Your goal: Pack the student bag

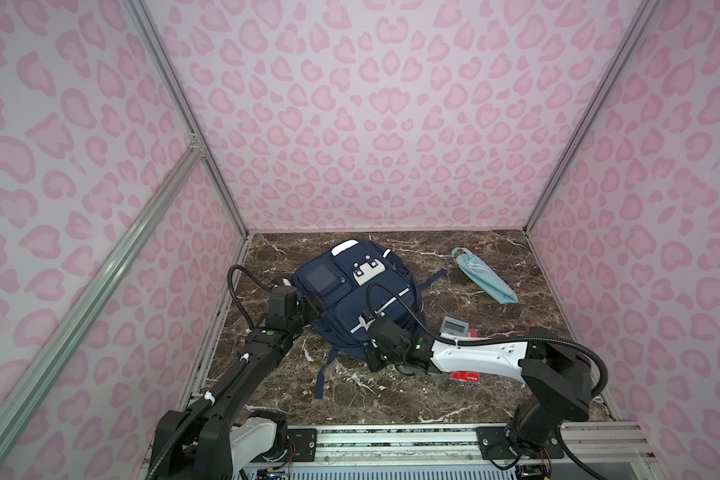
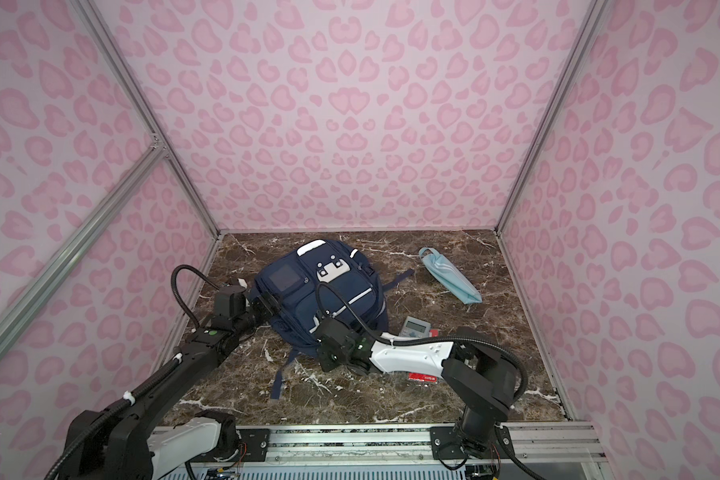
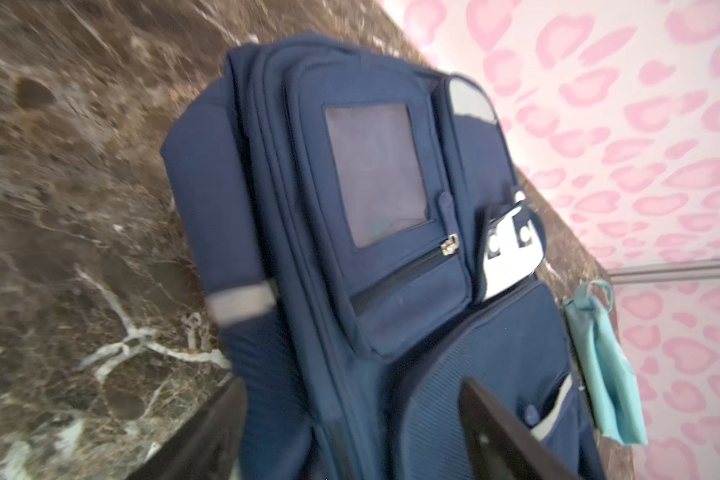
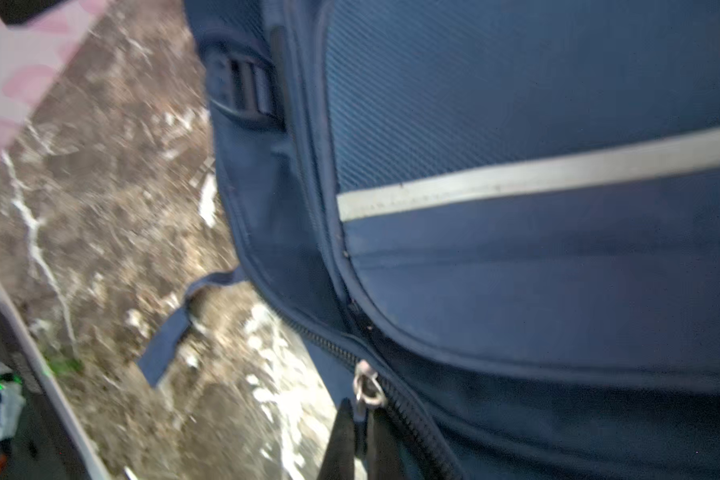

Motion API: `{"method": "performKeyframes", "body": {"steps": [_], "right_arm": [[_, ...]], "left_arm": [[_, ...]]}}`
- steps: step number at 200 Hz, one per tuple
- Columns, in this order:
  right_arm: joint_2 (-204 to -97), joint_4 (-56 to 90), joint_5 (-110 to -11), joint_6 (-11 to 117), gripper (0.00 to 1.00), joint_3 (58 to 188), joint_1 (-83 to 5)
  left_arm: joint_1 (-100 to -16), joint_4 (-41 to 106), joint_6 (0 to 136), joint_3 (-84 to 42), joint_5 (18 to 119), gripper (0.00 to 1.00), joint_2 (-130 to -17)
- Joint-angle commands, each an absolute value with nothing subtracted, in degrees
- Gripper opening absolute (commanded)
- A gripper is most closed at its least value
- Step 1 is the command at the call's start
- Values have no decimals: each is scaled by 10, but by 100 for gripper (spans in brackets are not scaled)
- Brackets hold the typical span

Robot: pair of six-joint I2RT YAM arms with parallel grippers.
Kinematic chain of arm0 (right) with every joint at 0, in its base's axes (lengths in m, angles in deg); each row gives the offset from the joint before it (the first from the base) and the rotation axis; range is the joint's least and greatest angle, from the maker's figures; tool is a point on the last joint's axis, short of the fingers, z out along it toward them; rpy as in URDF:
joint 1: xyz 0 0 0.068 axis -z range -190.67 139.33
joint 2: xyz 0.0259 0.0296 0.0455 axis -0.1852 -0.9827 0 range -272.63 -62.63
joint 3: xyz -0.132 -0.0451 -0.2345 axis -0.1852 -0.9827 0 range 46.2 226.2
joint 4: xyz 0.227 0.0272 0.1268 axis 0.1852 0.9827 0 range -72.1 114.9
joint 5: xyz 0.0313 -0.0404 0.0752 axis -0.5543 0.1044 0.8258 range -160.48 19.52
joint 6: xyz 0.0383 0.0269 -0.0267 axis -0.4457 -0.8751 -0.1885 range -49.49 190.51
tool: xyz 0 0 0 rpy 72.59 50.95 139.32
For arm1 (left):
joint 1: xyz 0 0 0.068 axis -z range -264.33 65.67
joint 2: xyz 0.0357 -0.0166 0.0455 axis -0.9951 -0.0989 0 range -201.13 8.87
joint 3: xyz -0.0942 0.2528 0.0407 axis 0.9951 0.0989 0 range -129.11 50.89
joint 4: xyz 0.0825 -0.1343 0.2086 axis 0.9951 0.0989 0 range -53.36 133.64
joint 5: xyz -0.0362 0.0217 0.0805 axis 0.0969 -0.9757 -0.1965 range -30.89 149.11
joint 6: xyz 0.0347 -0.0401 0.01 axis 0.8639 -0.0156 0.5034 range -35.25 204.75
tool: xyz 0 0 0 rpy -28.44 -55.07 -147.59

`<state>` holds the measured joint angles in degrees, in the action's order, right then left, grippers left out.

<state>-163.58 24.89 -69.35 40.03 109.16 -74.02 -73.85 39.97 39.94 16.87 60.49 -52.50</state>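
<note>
The student bag (image 1: 350, 295) (image 2: 321, 291) is a navy backpack with white stripes, lying front-up on the marble table left of centre. My left gripper (image 1: 313, 303) (image 2: 269, 305) is at the bag's left side. In the left wrist view the left gripper (image 3: 354, 436) is open, its dark fingers (image 3: 499, 432) spread wide with the bag's (image 3: 371, 208) side fabric between them. My right gripper (image 1: 368, 352) (image 2: 323, 354) is at the bag's near edge. In the right wrist view the right gripper (image 4: 362, 436) is shut on the zipper pull (image 4: 366, 388) of the bag (image 4: 516, 270).
A light blue striped pouch (image 1: 485, 276) (image 2: 449, 276) (image 3: 603, 365) lies at the back right. A grey calculator-like device (image 1: 454, 326) (image 2: 414, 326) sits right of the bag. A red flat item (image 1: 465, 377) (image 2: 422, 378) lies under the right forearm. A bag strap (image 1: 321, 374) (image 4: 167, 336) trails forward.
</note>
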Motion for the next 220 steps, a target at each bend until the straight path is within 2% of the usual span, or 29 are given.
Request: {"method": "performKeyframes", "body": {"steps": [1, 21, 35, 75, 91, 104, 123, 133, 156, 220], "right_arm": [[-1676, 226, -700, 391, 0, 1149, -751], [-1699, 214, -689, 382, 0, 1169, -759], [-1709, 214, -680, 378, 0, 1170, -762], [-1711, 192, -651, 379, 0, 1148, -771], [-1724, 173, -595, 387, 0, 1153, -773], [-1735, 163, -553, 388, 0, 1169, -775], [-1742, 173, -580, 379, 0, 1181, -778], [-1744, 198, -609, 378, 0, 1187, -777], [-1727, 248, -661, 379, 0, 1177, -774], [-1625, 325, -743, 375, 0, 1033, -747]], "left_arm": [[-739, 433, 381, 203, 604, 85, -468], [-737, 350, 291, 280, 728, 80, -431], [-728, 284, 229, 327, 772, 76, -428], [-668, 269, 204, 369, 687, 65, -424], [-663, 212, 192, 380, 704, 55, -463], [-648, 194, 198, 371, 708, 39, -508], [-645, 162, 196, 374, 716, 12, -539], [-645, 166, 200, 370, 716, 4, -540], [-645, 210, 217, 362, 703, 3, -515], [-651, 288, 251, 348, 709, 3, -459]]}}
